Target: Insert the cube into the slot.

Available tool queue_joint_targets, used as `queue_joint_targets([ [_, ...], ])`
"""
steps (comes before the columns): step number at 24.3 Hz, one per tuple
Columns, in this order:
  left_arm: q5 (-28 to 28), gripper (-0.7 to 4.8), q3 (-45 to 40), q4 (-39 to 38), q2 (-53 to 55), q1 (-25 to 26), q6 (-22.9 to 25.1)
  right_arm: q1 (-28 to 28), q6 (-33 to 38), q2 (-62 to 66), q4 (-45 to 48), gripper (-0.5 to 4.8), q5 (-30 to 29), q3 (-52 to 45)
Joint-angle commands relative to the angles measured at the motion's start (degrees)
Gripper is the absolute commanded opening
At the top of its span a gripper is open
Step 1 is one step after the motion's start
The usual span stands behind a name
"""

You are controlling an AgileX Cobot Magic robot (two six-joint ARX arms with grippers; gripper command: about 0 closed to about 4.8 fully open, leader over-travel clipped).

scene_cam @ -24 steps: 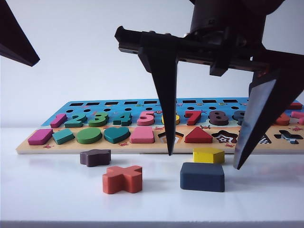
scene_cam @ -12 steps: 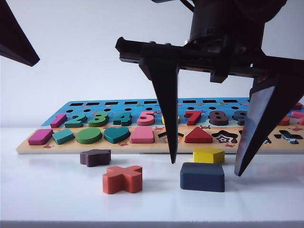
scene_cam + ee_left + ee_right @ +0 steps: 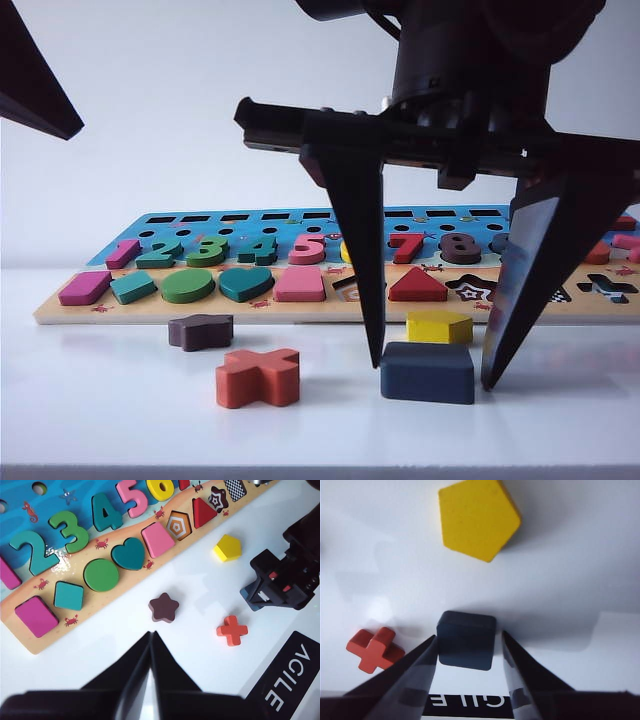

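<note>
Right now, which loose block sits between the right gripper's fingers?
The cube, dark navy and square. It lies on the table between the right gripper fingers; the yellow pentagon, red cross and maroon star lie clear.

Your colour inventory: cube (image 3: 466,639) dark navy-grey, plain. Slot (image 3: 234,488) black-and-white checkered. Pentagon block (image 3: 479,518) yellow. Cross block (image 3: 258,376) orange-red. Star block (image 3: 164,607) dark maroon-brown. Puzzle board (image 3: 200,312) tan along its near strip, blue behind. You see both grippers, left (image 3: 151,639) and right (image 3: 468,650), black. Table (image 3: 120,400) white.
</note>
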Motion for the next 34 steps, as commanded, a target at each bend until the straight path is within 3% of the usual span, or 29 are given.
queue_joint_targets([
  [1, -0.13, 0.10, 0.26, 0.83, -0.02, 0.07, 0.04, 0.13, 0.37, 0.22, 0.42, 2.16, 0.44, 0.13],
  [11, -0.11, 0.10, 0.26, 0.85, 0.00, 0.07, 0.04, 0.13, 0.17, 0.22, 0.39, 1.22, 0.44, 0.13],
  [22, -0.11, 0.10, 0.26, 0.85, 0.00, 0.07, 0.04, -1.18, -3.43, -2.23, -0.02, 1.01, 1.18, 0.31],
  [28, -0.11, 0.10, 0.26, 0.85, 0.00, 0.07, 0.04, -2.58, -10.86, -7.19, 0.11, 0.92, 8.07, 0.31],
  [34, -0.11, 0.10, 0.26, 0.85, 0.00, 0.07, 0.04, -4.28, -15.56, -10.64, -0.04, 0.84, 18.75, 0.28],
])
